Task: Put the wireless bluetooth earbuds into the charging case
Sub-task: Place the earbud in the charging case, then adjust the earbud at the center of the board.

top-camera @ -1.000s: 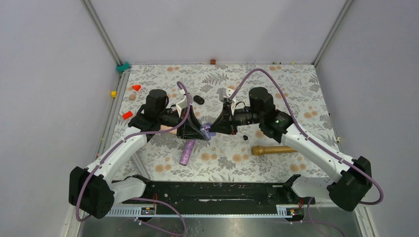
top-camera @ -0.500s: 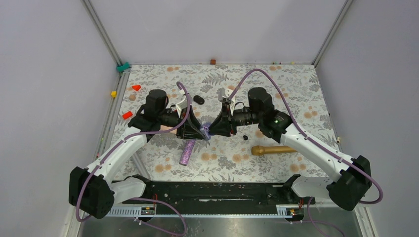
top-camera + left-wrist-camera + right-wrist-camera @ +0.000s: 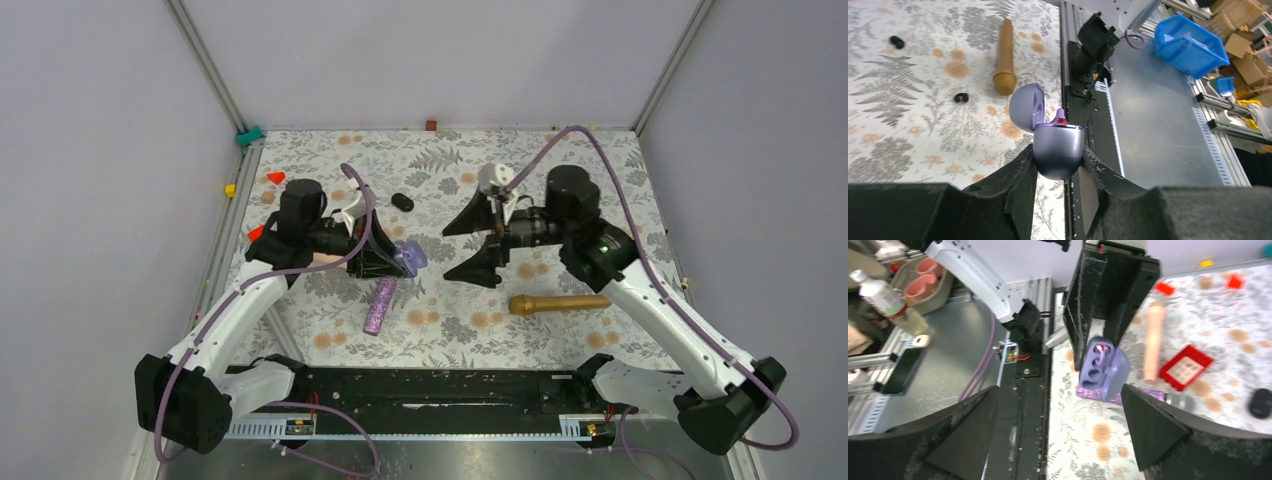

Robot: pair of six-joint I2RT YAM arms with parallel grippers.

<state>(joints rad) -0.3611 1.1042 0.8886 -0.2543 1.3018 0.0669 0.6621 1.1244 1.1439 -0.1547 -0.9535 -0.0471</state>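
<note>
Left wrist: left tool (image 3: pixel 1058 156) clamps purple case (image 3: pixel 1058 144), lid open. Two black earbuds (image 3: pixel 961 97) lie on bench (image 3: pixel 908 130) right of it, near gold mic (image 3: pixel 1005 55). Opposite, right tool (image 3: pixel 450 255) gapes wide, empty.

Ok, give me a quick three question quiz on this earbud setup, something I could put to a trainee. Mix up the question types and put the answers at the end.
1. True or false: the lid of the charging case is shut.
2. Which gripper holds the charging case? A) left B) right C) neither
3. What colour is the microphone lying nearer the right arm?
Key: 1 false, the lid stands open. 2 A, the left gripper is shut on it. 3 gold.
</note>
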